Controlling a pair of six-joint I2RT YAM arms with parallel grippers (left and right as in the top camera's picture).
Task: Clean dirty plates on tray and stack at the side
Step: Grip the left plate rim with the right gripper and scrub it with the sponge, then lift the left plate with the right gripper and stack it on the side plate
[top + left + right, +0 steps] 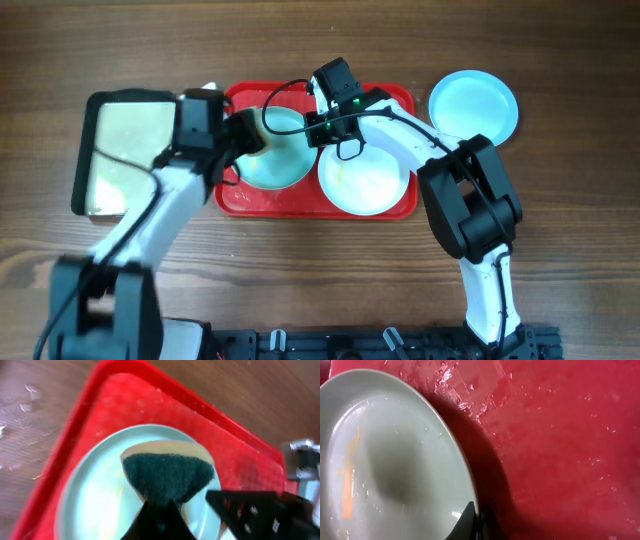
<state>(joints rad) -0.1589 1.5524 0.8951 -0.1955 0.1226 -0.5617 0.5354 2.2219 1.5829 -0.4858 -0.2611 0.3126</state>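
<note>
The red tray [300,208] holds a light-blue plate [285,170] on its left and a white plate [365,185] on its right. My left gripper [250,135] is shut on a sponge [167,472], held in the air above the light-blue plate [95,505]. My right gripper [320,130] is shut on that plate's right rim. In the right wrist view the fingers [477,517] pinch the rim of the plate [395,460], which looks pale grey with an orange streak. A second light-blue plate [473,105] lies on the table right of the tray.
A dark-rimmed cream tray [82,150] sits left of the red tray, under my left arm. The red tray floor [560,435] is wet and speckled. Water drops lie on the wood beyond the tray's left edge [30,395].
</note>
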